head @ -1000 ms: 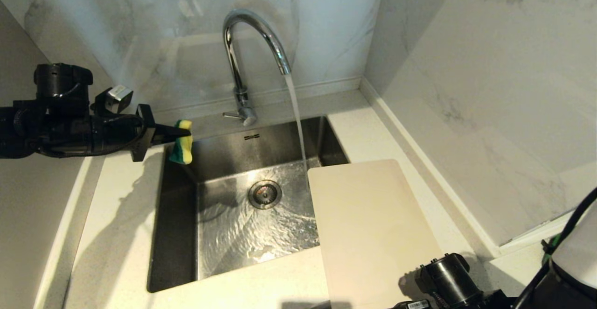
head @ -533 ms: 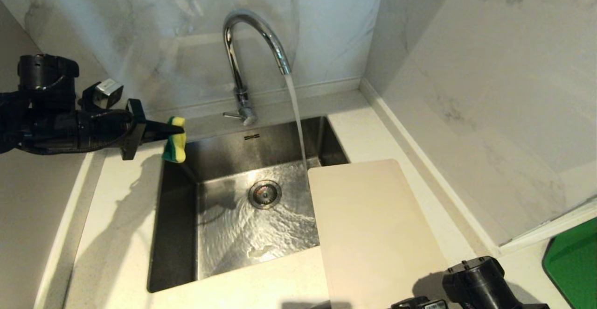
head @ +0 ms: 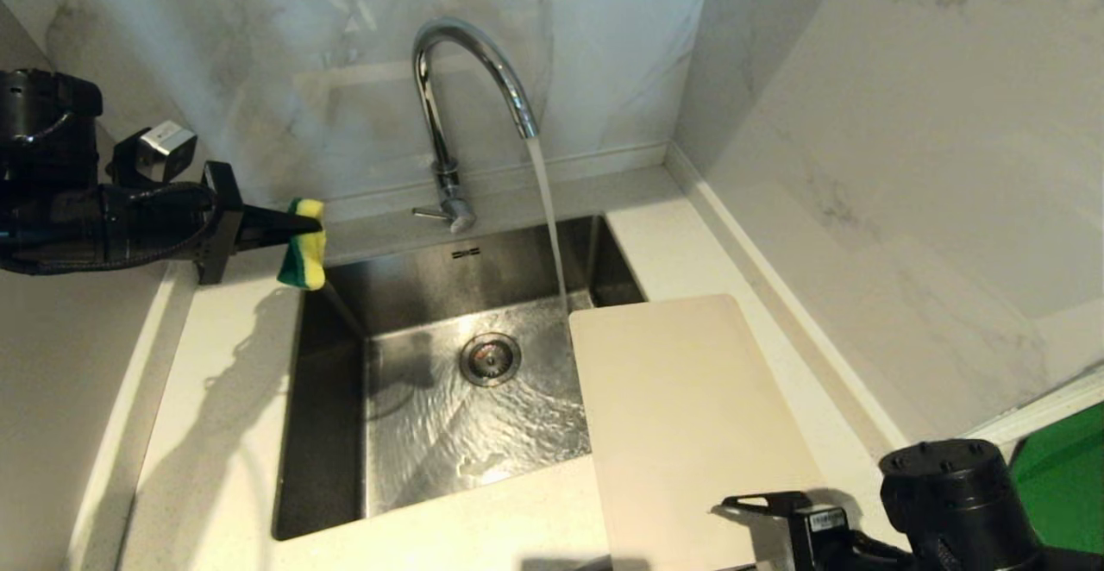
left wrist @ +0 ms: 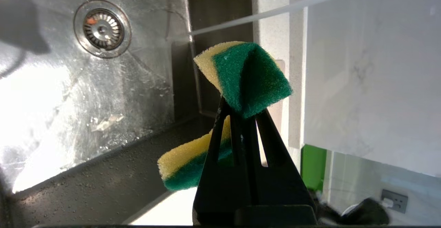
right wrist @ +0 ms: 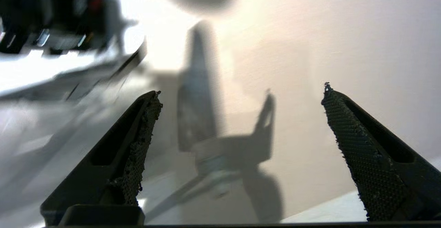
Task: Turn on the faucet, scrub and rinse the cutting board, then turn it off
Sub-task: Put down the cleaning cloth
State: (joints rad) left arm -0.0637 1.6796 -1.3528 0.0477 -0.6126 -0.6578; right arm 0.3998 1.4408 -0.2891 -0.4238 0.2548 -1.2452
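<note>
Two black fingers point(left wrist: 241, 117) of the left gripper point(head: 302, 228) pinch a folded yellow-and-green scrubbing sponge point(head: 303, 245), held above the far left corner of the stainless steel sink point(head: 332, 433). Fingers point(right wrist: 137, 142) of the right gripper point(right wrist: 241, 93) stand wide apart with nothing between them, low over the near end of the large cream plastic cutting board point(head: 690, 416). That board lies flat on the pale stone surface point(head: 216, 433), its left edge overhanging the sink. Water streams from the tall chrome gooseneck faucet point(head: 466, 62) into the basin.
</note>
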